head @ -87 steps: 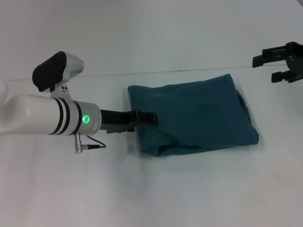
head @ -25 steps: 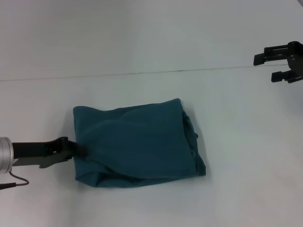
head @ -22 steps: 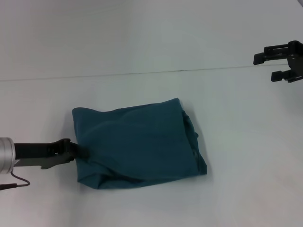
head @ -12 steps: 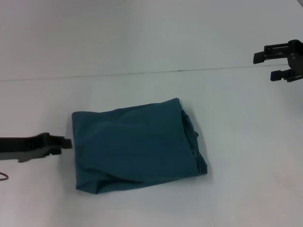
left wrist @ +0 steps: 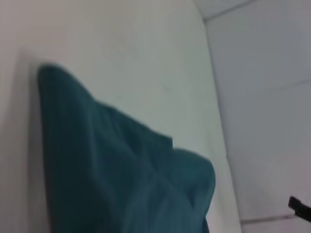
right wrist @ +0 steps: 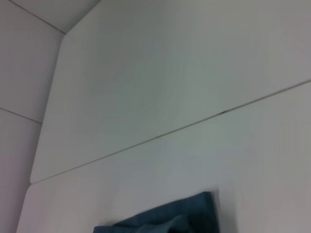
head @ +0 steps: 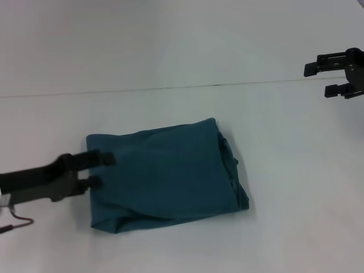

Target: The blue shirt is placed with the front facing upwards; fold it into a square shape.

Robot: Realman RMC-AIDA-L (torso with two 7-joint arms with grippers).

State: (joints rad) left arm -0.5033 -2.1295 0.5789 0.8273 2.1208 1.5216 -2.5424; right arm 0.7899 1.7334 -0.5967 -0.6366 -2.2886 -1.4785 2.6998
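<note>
Blue shirt (head: 165, 173) lies folded into a rough rectangle mid-worktop (head: 284, 227), fold apparently done; left claw (head: 98, 169) open, empty, over its left edge; right claw (head: 318, 79) open, empty, parked far-right.

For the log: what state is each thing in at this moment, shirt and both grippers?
blue shirt: folded into a rough rectangle, lying flat on the white table, layered edges showing on its right side, lettering hidden.
left gripper: open, fingers at the shirt's left edge, gripping nothing.
right gripper: open, raised at the far right, away from the shirt, holding nothing.
</note>
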